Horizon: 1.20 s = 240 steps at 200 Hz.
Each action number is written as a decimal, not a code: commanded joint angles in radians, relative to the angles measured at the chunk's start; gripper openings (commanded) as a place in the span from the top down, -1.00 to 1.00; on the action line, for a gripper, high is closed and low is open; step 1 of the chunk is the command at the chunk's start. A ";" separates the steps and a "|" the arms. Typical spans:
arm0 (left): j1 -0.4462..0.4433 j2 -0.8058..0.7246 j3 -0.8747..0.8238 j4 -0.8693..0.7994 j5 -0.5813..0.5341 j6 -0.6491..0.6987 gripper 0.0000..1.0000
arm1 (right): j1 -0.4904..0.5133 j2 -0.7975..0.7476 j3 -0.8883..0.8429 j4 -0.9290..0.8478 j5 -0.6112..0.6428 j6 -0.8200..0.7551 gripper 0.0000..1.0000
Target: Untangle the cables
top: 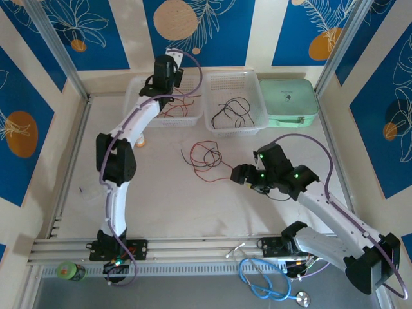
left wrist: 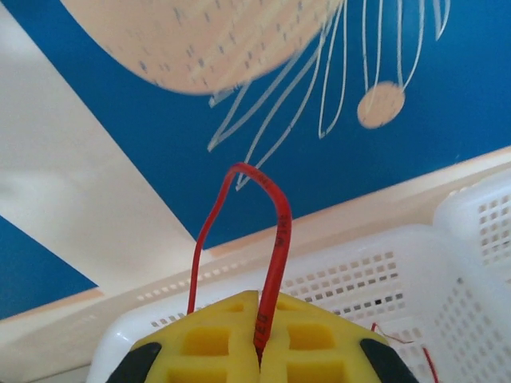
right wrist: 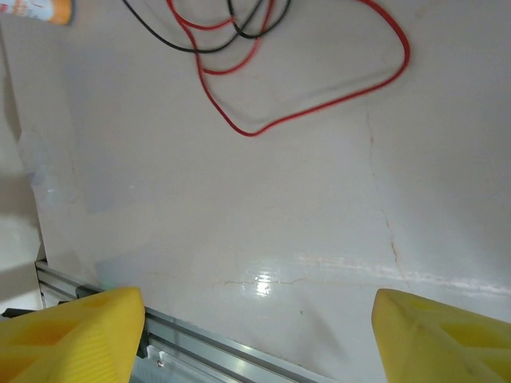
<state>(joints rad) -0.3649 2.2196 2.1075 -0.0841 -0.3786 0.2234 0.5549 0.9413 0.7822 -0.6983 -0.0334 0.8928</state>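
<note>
While left pincer [left wrist: 259,351] clamps a red cable [left wrist: 275,239] above the basket [left wrist: 447,279], wide-open right pincer [right wrist: 255,331] sits nearer the cable tangle [top: 205,158], which lies just ahead of it.

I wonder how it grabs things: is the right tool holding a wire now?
No, the right tool stands open over the table, the red cable lying untouched ahead.

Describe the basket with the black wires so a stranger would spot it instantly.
At the far edge of the table sits a mint-green case. The white perforated basket directly beside it is the one: black cables lie in it, whereas the basket further left holds red cables.
</note>
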 commanded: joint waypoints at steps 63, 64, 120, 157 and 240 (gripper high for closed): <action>0.008 0.052 -0.138 0.023 -0.027 -0.084 0.66 | 0.034 0.205 0.099 0.093 0.144 -0.092 -0.41; 0.009 0.050 -0.142 0.024 -0.027 -0.086 0.65 | 0.034 0.209 0.101 0.094 0.148 -0.097 -0.40; 0.009 0.004 -0.240 -0.005 -0.010 -0.152 0.39 | 0.040 0.454 0.232 0.182 0.289 -0.318 -0.21; 0.008 -0.081 -0.303 -0.018 0.050 -0.191 -0.28 | 0.036 0.562 0.274 0.170 0.310 -0.281 -0.18; -0.009 -0.378 -0.349 -0.161 0.219 -0.240 -1.00 | 0.048 0.753 0.343 -0.013 0.229 0.052 -0.25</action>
<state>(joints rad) -0.3668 1.9217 1.7844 -0.1749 -0.2382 0.0078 0.5941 1.6569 1.1034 -0.6254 0.2581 0.7704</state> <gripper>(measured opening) 0.998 0.613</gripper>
